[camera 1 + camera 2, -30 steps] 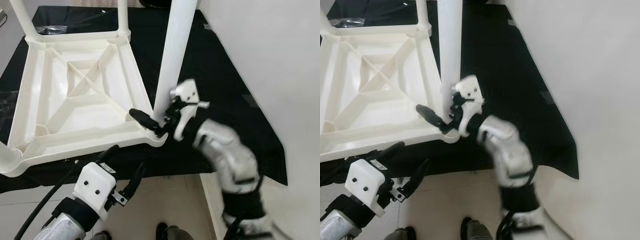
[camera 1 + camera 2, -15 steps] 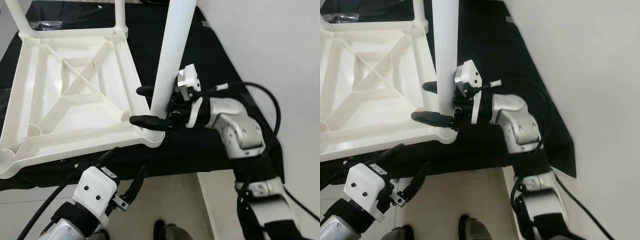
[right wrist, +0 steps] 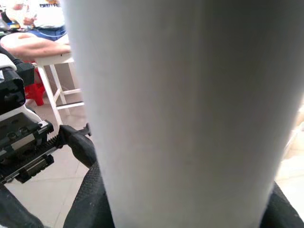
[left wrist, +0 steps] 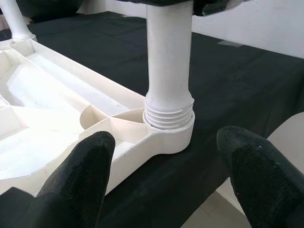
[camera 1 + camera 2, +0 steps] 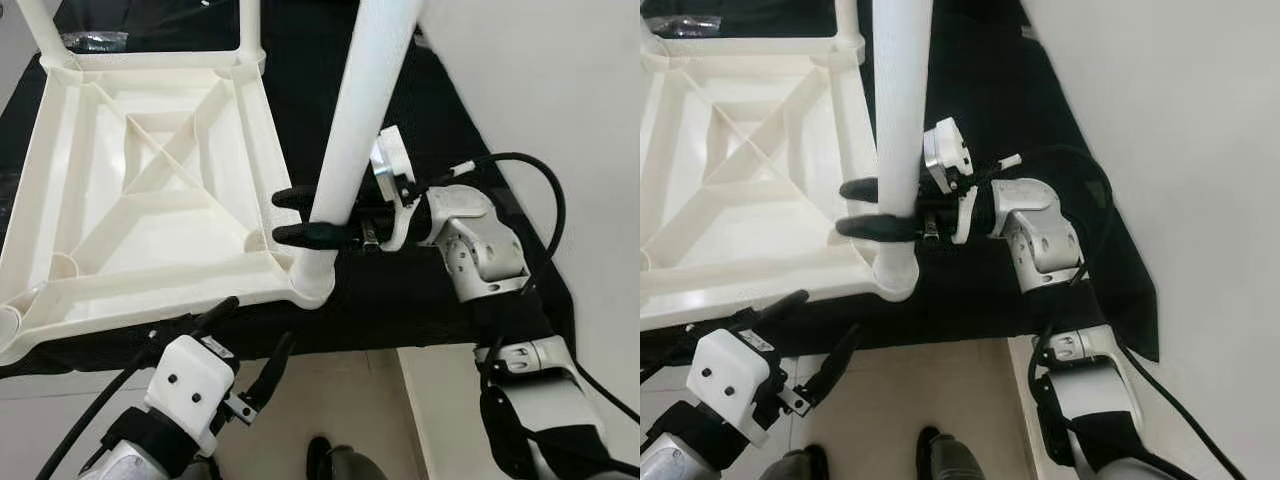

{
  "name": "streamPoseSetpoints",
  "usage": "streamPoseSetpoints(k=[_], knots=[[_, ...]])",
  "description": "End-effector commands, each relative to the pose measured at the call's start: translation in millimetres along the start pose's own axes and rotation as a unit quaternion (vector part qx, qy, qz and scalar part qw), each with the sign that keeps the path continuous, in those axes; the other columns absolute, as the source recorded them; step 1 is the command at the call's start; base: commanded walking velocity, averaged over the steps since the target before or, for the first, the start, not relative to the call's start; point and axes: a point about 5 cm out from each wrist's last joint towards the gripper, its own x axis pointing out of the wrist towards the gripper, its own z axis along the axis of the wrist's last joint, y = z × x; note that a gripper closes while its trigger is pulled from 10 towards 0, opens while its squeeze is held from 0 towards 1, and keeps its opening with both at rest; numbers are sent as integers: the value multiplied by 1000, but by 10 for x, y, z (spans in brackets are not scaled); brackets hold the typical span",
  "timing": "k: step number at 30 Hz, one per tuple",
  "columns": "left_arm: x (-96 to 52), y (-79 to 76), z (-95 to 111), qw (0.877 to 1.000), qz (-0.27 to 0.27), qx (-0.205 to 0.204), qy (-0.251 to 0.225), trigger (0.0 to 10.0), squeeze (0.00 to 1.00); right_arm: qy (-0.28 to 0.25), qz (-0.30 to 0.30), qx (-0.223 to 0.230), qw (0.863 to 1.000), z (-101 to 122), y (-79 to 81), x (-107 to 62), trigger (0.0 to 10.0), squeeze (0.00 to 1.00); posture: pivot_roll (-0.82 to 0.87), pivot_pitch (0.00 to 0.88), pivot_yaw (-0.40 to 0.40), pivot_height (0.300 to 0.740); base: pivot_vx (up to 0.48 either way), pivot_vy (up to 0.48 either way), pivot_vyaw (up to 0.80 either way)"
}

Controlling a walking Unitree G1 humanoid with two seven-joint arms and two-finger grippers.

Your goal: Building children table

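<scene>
**Near leg partly screwed in, no socket looks empty**

I am looking down at a white plastic table top [image 5: 150,190] lying upside down on a black cloth [image 5: 440,130]. My right gripper [image 5: 312,215] has its two black fingers [image 5: 300,235] closed around the near leg [image 5: 350,140], one finger on each side of it, a little above its socket [image 4: 168,135]. In the right wrist view the leg fills the space between the fingers.

In the left wrist view, the leg stands upright in the corner socket, with several thread rings showing above the socket rim. I judge it is started but not fully screwed down.

My left gripper [image 5: 245,350] hangs below the table's near edge, touching nothing. Its fingers [image 4: 80,175] are spread wide, and the socket sits in the gap between them, well apart from both.

Two more legs [image 5: 40,30] stand at the far corners. The near corner on my left shows a round socket [image 5: 10,320] with what looks like a leg in it, though it is partly cut off.

So, as I judge it, three legs are in place, this one needs more turns, and no leg remains to be put in.
</scene>
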Motion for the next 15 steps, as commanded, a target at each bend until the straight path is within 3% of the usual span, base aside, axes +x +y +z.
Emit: streamPoseSetpoints(k=[1, 2, 3, 4, 5, 6, 7, 8, 9, 10, 11, 12, 15], knots=[[-17, -25, 9, 1000, 0, -6, 3, 10000, 0, 6, -10, 24, 1000, -111, 67, -56, 0, 0, 94, 275, -152, 740, 0, 0, 0], [-17, -25, 9, 1000, 0, -6, 3, 10000, 0, 6, -10, 24, 1000, -111, 67, -56, 0, 0, 94, 275, -152, 740, 0, 0, 0], [-16, -24, 0, 1000, 0, -6, 3, 10000, 0, 30, -117, 49, 991, -256, 187, -57, 0, 0, 86, 268, -169, 740, 0, 0, 0], [-16, -14, -5, 1000, 1, -5, 4, 10000, 0, 84, -291, 58, 951, -449, 189, -12, 0, 0, 84, 265, -165, 740, 0, 0, 0], [-16, -4, -10, 1000, 1, -4, 4, 10000, 0, 122, -413, 54, 901, -559, 198, -30, 0, 0, 80, 266, -162, 740, 0, 0, 0], [-16, -4, -10, 1000, 1, -4, 4, 10000, 0, 122, -413, 54, 901, -559, 198, -30, 0, 0, 80, 266, -162, 740, 0, 0, 0], [-11, 8, -13, 1000, 2, -4, 4, 10000, 0, 147, -502, 71, 850, -652, 360, -81, 0, 0, 67, 262, -151, 740, 0, 0, 0], [-8, 14, -14, 1000, 2, -3, 4, 10000, 0, 157, -538, 90, 823, -696, 536, -79, 0, 0, 67, 262, -151, 740, 0, 0, 0], [-8, 14, -14, 1000, 2, -3, 4, 10000, 0, 157, -538, 90, 823, -696, 536, -79, 0, 0, 67, 262, -151, 740, 0, 0, 0], [2, 20, -20, 1000, 2, -2, 3, 10000, 0, 156, -540, 97, 821, -700, 644, -53, 0, 0, 69, 262, -143, 740, 0, 0, 0], [2, 20, -20, 1000, 2, -2, 3, 10000, 0, 156, -540, 97, 821, -700, 644, -53, 0, 0, 69, 262, -143, 740, 0, 0, 0], [39, 35, -52, 1000, 0, -2, 3, 10000, 0, 140, -532, 99, 829, -709, 628, 62, 0, 0, 60, 230, -134, 740, 0, 0, 0], [55, 39, -63, 1000, -1, -3, 2, 10000, 0, 134, -527, 96, 833, -707, 576, 103, 0, 0, 60, 230, -134, 740, 0, 0, 0]])
